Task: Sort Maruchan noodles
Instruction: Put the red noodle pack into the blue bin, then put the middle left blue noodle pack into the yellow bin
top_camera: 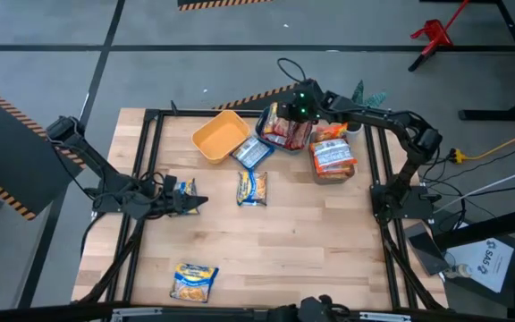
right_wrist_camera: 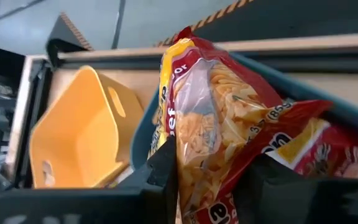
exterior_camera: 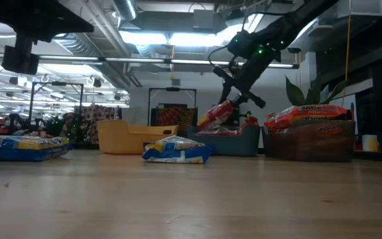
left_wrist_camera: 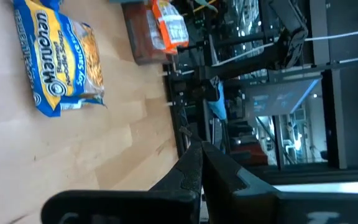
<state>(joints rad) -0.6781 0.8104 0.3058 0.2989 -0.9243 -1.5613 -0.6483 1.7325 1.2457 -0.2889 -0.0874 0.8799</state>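
My right gripper is shut on a red Maruchan noodle packet over the teal bin at the far side of the table; more red packets lie in that bin. Yellow-and-blue packets lie flat on the table at the middle, at the near left and beside my left gripper; another lies by the teal bin. My left gripper hovers shut at the table's left and holds nothing. My right gripper pinches the red packet between its two fingers, which lie on its two flat faces. The fingers slant down from the table's right side. The packet hangs tilted below the gripper, over the teal bin.
An empty yellow bin stands left of the teal one. A brown bin heaped with orange packets stands to its right. A black frame runs along the table's edges. Bare wood lies at the near right.
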